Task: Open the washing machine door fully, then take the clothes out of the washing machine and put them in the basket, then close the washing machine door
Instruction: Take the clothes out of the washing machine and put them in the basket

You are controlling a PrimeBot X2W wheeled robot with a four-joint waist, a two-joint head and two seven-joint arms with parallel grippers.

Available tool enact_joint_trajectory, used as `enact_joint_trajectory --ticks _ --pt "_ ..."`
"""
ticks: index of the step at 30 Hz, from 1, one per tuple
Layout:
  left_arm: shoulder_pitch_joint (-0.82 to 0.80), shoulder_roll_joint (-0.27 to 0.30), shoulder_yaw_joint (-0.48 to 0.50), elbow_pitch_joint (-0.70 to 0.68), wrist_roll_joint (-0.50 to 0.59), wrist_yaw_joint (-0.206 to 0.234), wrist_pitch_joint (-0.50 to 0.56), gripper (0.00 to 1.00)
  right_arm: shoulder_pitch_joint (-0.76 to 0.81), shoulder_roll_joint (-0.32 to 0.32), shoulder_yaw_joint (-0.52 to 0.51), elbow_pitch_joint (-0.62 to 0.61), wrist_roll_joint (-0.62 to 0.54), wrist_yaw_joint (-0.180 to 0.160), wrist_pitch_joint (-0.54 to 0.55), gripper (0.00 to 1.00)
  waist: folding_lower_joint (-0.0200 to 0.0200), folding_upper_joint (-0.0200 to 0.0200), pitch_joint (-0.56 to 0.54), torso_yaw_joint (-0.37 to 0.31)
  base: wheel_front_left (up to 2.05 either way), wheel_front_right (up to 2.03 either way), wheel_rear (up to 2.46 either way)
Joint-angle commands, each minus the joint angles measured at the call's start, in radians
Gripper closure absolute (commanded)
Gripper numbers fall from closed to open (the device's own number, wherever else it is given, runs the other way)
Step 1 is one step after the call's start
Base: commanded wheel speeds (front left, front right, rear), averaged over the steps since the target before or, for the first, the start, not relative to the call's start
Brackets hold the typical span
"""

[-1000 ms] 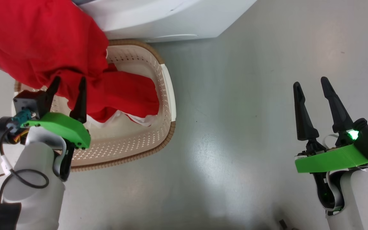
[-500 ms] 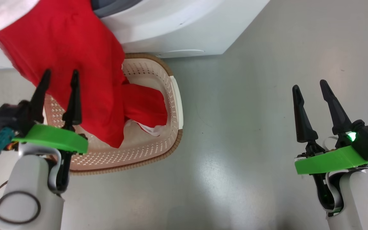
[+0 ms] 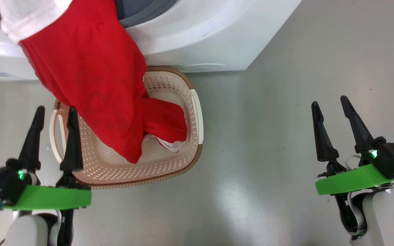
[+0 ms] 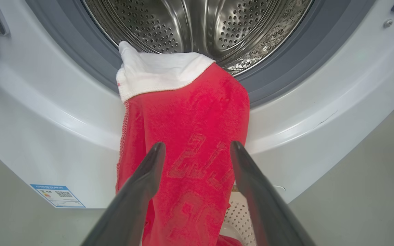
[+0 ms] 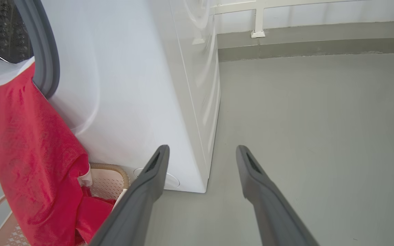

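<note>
Left tool [image 3: 56,109] stands released, grasping nothing — just ahead of it the clothes [image 3: 94,78] hang from the washing machine [image 3: 200,34] mouth down into the basket [image 3: 169,167]. Right tool [image 3: 329,100] — also released — hovers over the floor [image 3: 268,153], well apart from the basket.

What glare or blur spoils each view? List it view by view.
Head view: pale glare patch on the floor. Left wrist view: bright streaks in the drum, the left fingers blurred up close. Right wrist view: sheen on the washing machine's side panel.
</note>
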Motion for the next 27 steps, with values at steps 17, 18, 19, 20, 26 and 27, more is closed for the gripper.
enact_joint_trajectory --ticks 17,18,19,20,26,27 --pt "-0.049 0.022 -0.009 -0.096 0.012 -0.005 -0.005 0.0 0.008 0.001 0.012 -0.02 -0.002 0.007 -0.006 0.0 0.0 0.0 0.031 0.01 0.0 0.0 0.0" --pt "-0.076 0.025 -0.018 -0.095 0.01 -0.005 -0.005 0.0 0.005 0.001 0.012 -0.02 -0.003 0.007 -0.006 0.0 0.0 0.0 0.035 0.012 0.0 0.0 0.0" --pt "-0.102 0.026 -0.027 -0.085 0.008 -0.005 -0.005 0.0 0.002 0.001 0.011 -0.021 -0.003 0.007 -0.006 0.0 0.0 0.0 0.038 0.013 0.0 0.0 0.0" --pt "-0.132 0.029 -0.039 -0.074 0.007 -0.005 -0.005 0.0 -0.001 0.001 0.012 -0.022 -0.004 0.007 -0.006 0.0 0.0 0.0 0.041 0.014 0.0 0.0 0.0" --pt "-0.33 0.04 -0.089 0.054 0.031 -0.005 -0.005 0.0 -0.018 0.001 0.018 -0.023 -0.007 0.007 -0.006 0.0 0.0 0.0 0.064 0.013 0.0 0.0 0.0" --pt "-0.364 0.04 -0.091 0.083 0.035 -0.005 -0.005 0.0 -0.02 0.001 0.021 -0.024 -0.006 0.007 -0.006 0.0 0.0 0.0 0.069 0.009 0.0 0.0 0.0"
